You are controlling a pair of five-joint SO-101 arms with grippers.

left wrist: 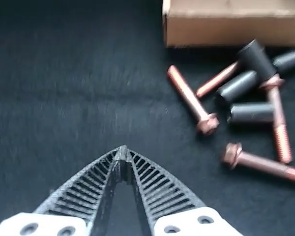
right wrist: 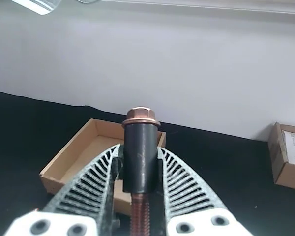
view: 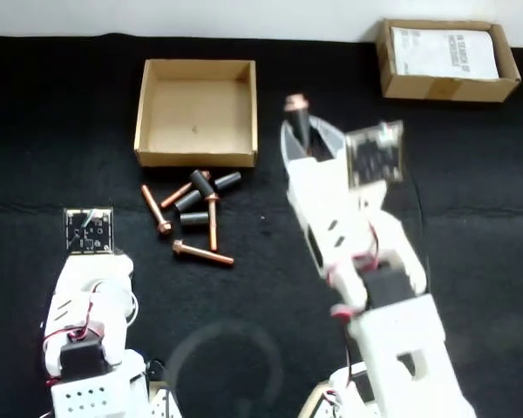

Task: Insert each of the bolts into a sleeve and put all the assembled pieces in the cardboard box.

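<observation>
**High view.** You look down on a black tabletop [view: 70, 131]. The open cardboard box [view: 196, 158] sits toward the far side. Just in front of its near wall lies a loose cluster of 4 copper-coloured bolts [view: 202, 252] and 4 dark sleeves [view: 194, 219], several of them touching. To the right of the box you find the right end effector [view: 307, 139], clenched on an assembled piece [view: 297, 116] — 1 bolt seated in 1 sleeve, its head pointing toward the far edge. The left arm [view: 87, 296] stands at the near left, on the near side of the cluster. A second box [view: 444, 87] with a printed sheet in it sits at the far right.

**Left wrist view.** The left end effector [left wrist: 123, 150] hangs over bare black cloth with its tips pressed together, grasping nothing. Beyond it you see the same cluster beside a corner of the cardboard box. 2 bolts lie near the tips, and the sleeves are bunched closer to the box wall.

**Right wrist view.** The fingers [right wrist: 182, 187] of the right end effector clamp the sleeve from both sides. The copper head caps the sleeve's free end, and the threaded shank comes out of the other end between the fingers. The piece is held clear of the tabletop — behind it you see the cardboard box and a white wall [right wrist: 187, 73]. The second box is off to one side.
</observation>
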